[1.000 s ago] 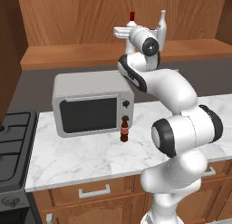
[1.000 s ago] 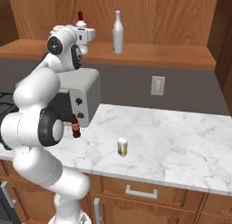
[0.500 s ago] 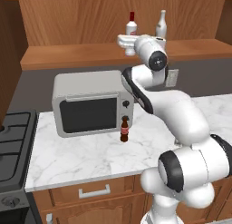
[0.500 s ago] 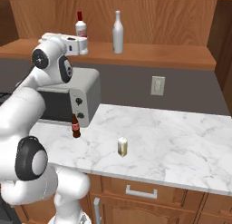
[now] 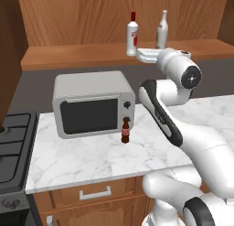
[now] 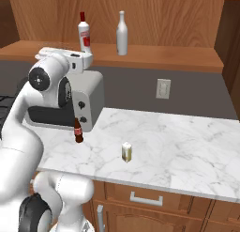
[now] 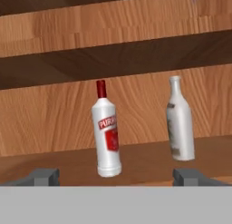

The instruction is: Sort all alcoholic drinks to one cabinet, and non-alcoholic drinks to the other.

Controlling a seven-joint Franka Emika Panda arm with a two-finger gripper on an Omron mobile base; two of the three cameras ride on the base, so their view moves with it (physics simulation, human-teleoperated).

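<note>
The red-capped white bottle (image 7: 107, 133) and the plain pale bottle (image 7: 180, 119) stand upright on the wooden shelf (image 5: 68, 56) above the microwave (image 5: 91, 104), apart from each other, the pale one farther from the microwave's side. In the hand view the red-capped bottle sits between the two finger tips (image 7: 43, 177), which are spread wide with nothing between them; the gripper (image 7: 115, 177) is released and short of the bottle. That view also brings out the red label and the shelf's back panel, which the base views show less plainly.

The right base view shows the short cream carton (image 6: 126, 152) on the marble surface (image 6: 187, 146), well away from the microwave, with broad bare marble beyond it toward the wall outlet (image 6: 162, 88). The left base view shows the cola bottle (image 5: 125, 131) just in front of the microwave's control panel, set back from the surface's front edge, and the stove (image 5: 11, 147) on the microwave's far side.
</note>
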